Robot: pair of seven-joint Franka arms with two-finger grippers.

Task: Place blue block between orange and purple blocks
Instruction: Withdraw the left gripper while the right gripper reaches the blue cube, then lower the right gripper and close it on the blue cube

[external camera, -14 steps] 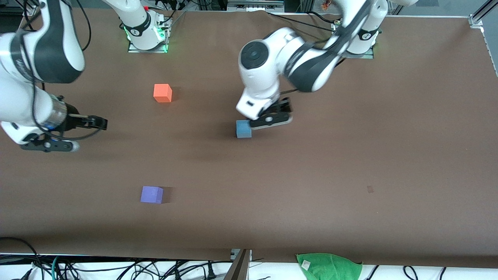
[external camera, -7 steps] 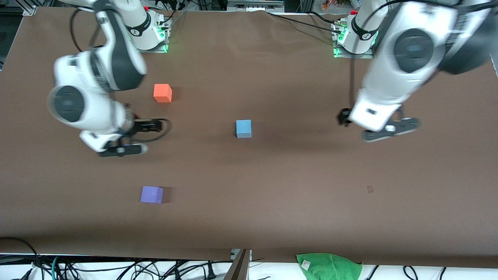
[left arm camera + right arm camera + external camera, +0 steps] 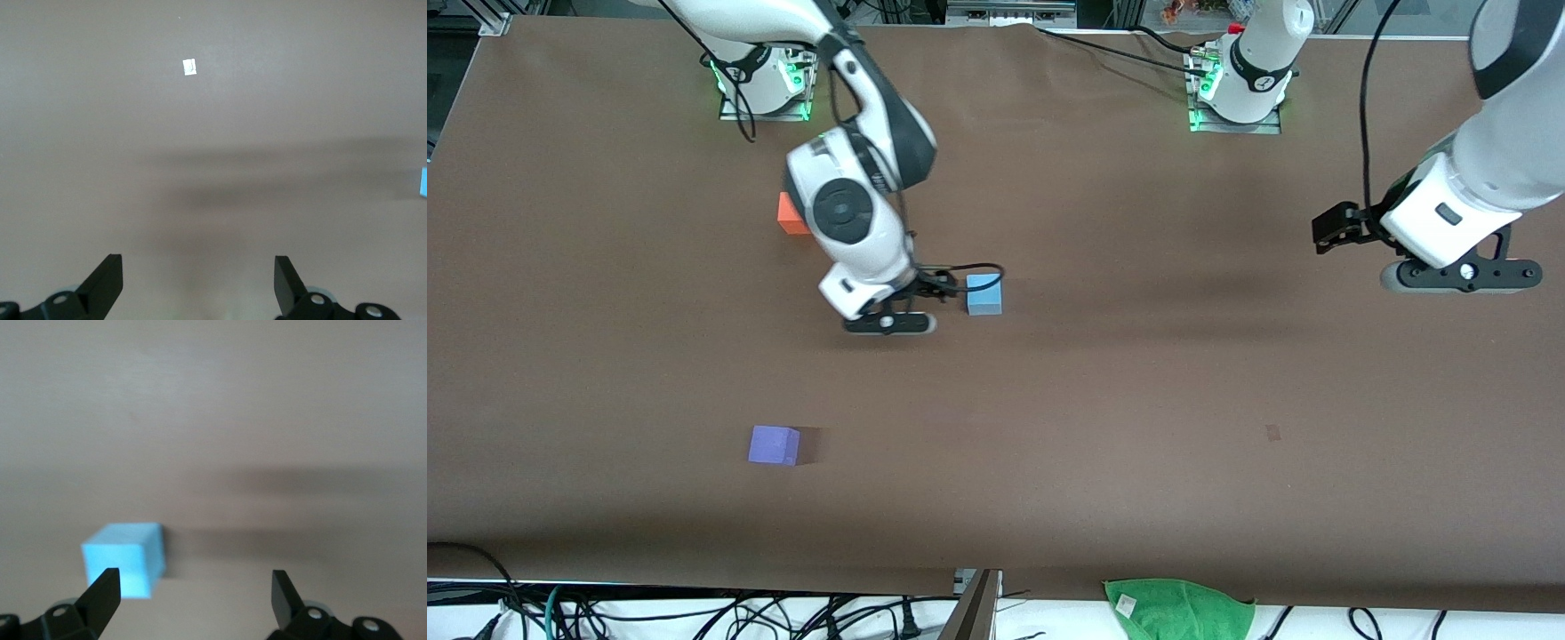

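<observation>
The sky-blue block (image 3: 983, 294) sits on the brown table near its middle. My right gripper (image 3: 889, 322) is open and well above the table beside it, toward the right arm's end. In the right wrist view the blue block (image 3: 127, 559) lies just ahead of one fingertip, off to the side of the open right gripper (image 3: 193, 577). The orange block (image 3: 786, 214) is partly hidden by the right arm. The purple block (image 3: 774, 444) sits nearer the front camera. My left gripper (image 3: 1458, 274) hangs open and empty (image 3: 199, 260) over bare table at the left arm's end.
A green cloth (image 3: 1178, 608) lies at the table's front edge. A small dark mark (image 3: 1272, 433) is on the table; the left wrist view shows a small white mark (image 3: 190, 67).
The left arm has drawn away from the blue block to its own end of the table. The right arm has swung in to just beside the blue block. No block has moved.
</observation>
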